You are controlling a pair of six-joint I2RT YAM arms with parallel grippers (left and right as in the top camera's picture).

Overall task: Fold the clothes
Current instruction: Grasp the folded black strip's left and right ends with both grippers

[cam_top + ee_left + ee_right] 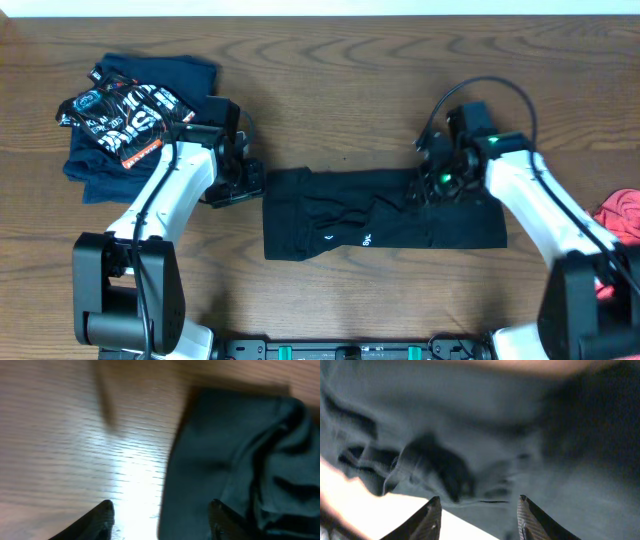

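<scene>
Standing spread with nothing pinched, the left gripper's (161, 522) jaws hang over the left edge of the plain black soft-fabric garment (385, 215). The right gripper (477, 519) is spread too, low over rumpled cloth just right of the garment's middle. The garment lies as a wide band mid-table on the brown wooden table (330, 90). A navy printed garment (130, 120) lies far left, and a coral-red garment (622, 215) at the right edge.

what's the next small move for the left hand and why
Probably nudge the left hand a little further over the black garment's left edge, ready to pinch it. Its jaws stand open right at that edge, holding nothing, and the garment lies as a long strip that likely needs another fold.
</scene>
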